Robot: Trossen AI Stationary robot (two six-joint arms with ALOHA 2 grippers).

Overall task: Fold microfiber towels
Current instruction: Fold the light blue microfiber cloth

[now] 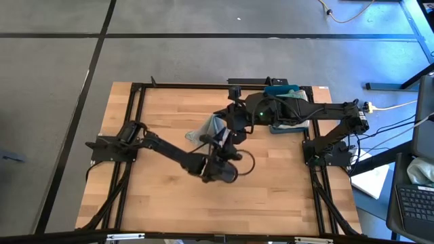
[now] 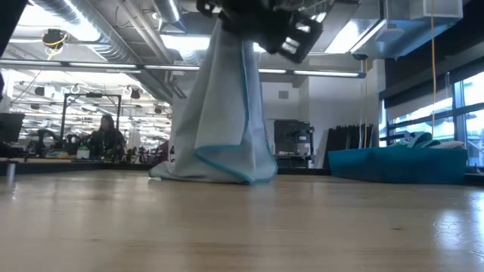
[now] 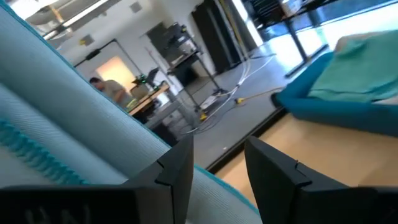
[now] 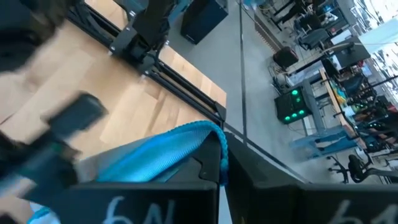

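Note:
A pale blue microfiber towel (image 2: 223,106) with a teal hem hangs from my right gripper (image 4: 224,155), which is shut on it above the table's middle (image 1: 230,120). The towel's lower end (image 2: 215,172) rests bunched on the wood. My left gripper (image 3: 217,168) is open and level, just on the near side of the hanging towel (image 1: 209,129). The cloth (image 3: 74,118) runs past the outer side of one finger and its teal hem shows in the gap between the fingers. My right gripper pinches the towel's teal-hemmed edge (image 4: 198,134) between its two shut fingers, slanting down from above. The towel hangs below the fingers, fairly straight, with its lower end on the table. Whether my left gripper touches the cloth beside its finger (image 3: 177,171), I cannot tell.
A blue plastic tray (image 2: 393,165) stands at the table's far right (image 1: 279,88), with pale green cloth (image 3: 367,74) lying in it. A black frame rail (image 1: 190,86) runs along the table's edges. Bare wood lies to the near and left sides.

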